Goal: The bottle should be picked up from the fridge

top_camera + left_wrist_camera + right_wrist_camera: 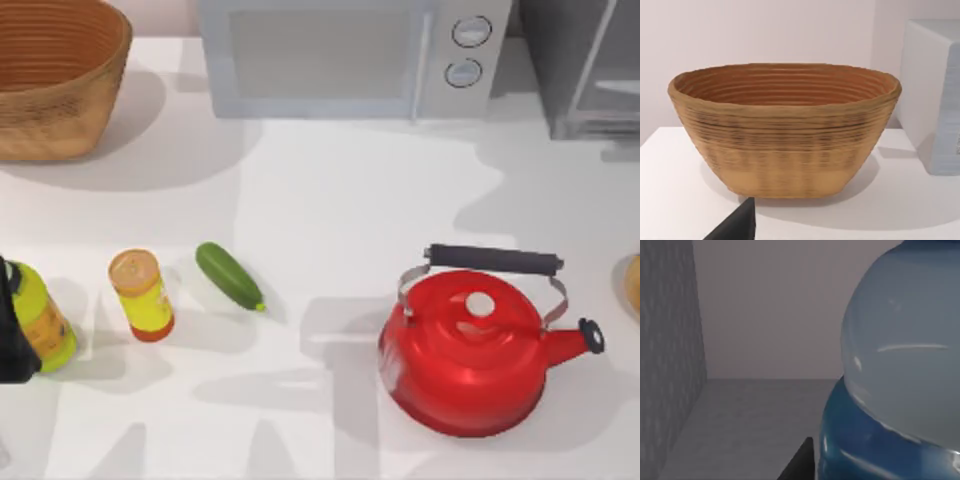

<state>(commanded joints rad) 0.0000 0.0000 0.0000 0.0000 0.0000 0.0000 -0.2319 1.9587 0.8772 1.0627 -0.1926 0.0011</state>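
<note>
right wrist camera is deep inside the fridge (670,365), grey walls all round, with the bottle (900,365) huge and close, so i reckon the right arm has reached in to grab it. can't tell how the right gripper stands. fridge sits upper right of the top view (590,70). left arm is parked at the worktop's (330,200) left edge, facing the basket (785,130).
</note>
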